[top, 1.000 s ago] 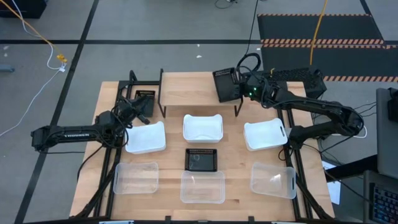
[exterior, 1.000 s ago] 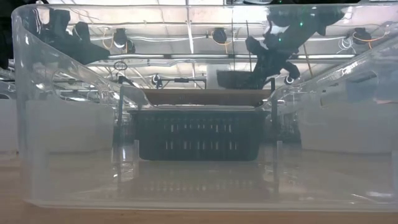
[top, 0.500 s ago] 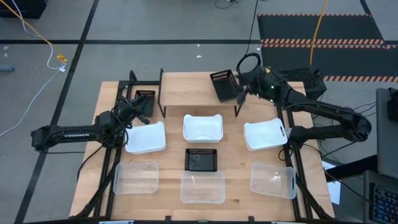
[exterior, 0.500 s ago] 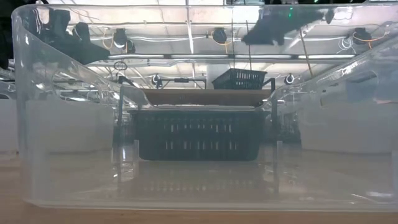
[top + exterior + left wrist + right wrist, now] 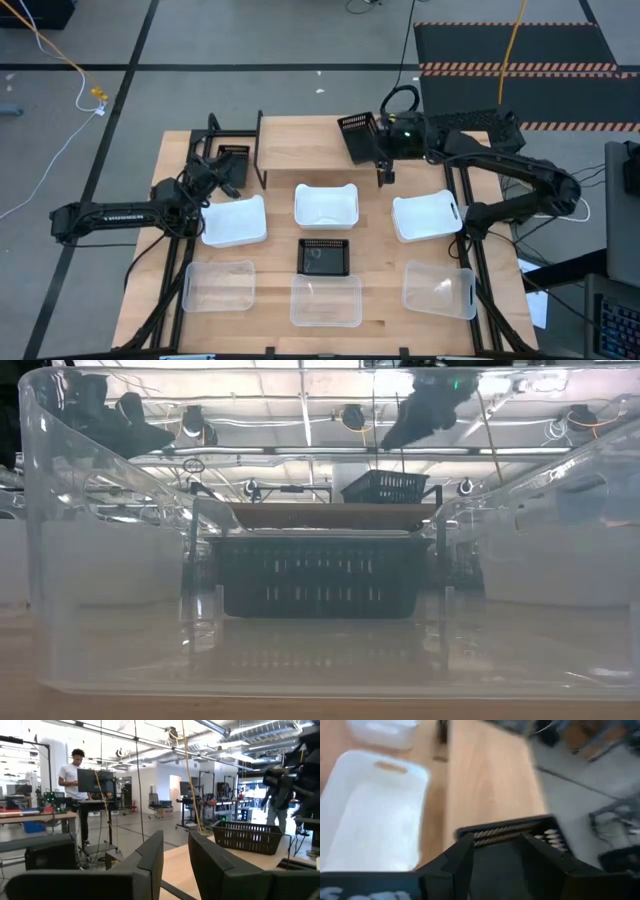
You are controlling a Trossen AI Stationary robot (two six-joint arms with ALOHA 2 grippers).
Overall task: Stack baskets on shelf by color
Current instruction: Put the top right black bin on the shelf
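Baskets everywhere on the tabletop (image 5: 280, 190), and one black basket (image 5: 358, 137) is already up on the shelf (image 5: 305, 145), sitting at its right end, a little skewed to the plank's edges. Right gripper (image 5: 386, 160) hangs just beside that basket, above the shelf's right end; the right wrist view looks down past its fingers (image 5: 462, 857), which stand apart with nothing between them, the basket's rim showing below. So that one reads as placed and let go.

Over on the other side, the left gripper (image 5: 225, 172) waits by the shelf's left legs, near a second black basket (image 5: 234, 156) lying on the tabletop just left of the shelf. Its fingers (image 5: 152, 855) show a narrow gap in the left wrist view, and they hold nothing.

Down the tabletop: three white baskets in a row, the middle one (image 5: 326, 206) just in front of the shelf, then a third black basket (image 5: 325, 257) at centre, and three clear baskets along the near edge, with the centre clear one (image 5: 325, 299) pressed up against the low camera.

My read: the black stack is just getting started. Next move looks like a fetch of another black basket, and it calls for a clean grip on a rim, then lowering it squarely into the skewed one so it nests rather than tips off the shelf's end.
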